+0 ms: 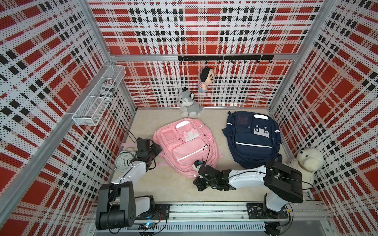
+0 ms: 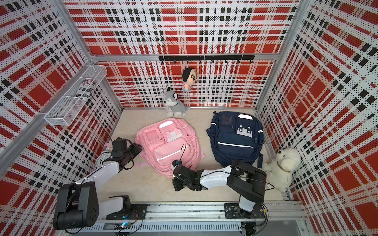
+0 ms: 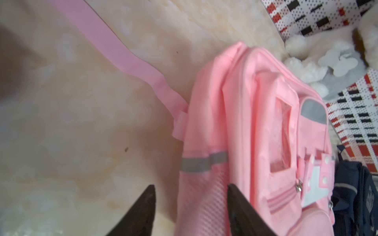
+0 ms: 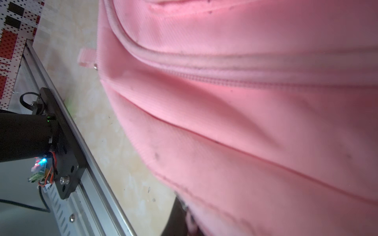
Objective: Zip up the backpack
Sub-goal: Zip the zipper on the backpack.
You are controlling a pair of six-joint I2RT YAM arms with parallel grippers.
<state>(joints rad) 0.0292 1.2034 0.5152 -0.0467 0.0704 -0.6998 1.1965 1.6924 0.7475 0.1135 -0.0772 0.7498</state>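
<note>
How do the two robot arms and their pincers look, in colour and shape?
The left arm and right arm each have white shell links between boxy black joint housings. Thin black cables loop near the wrists. The left pincer has dark, tapering fingers.

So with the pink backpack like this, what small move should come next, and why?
Probably close the left gripper on the backpack. The right gripper is shut at the near edge of the pink backpack, the zipper looks closed along the stretch in the right wrist view, and the left gripper is open, holding nothing. Its ends are hidden.
</note>
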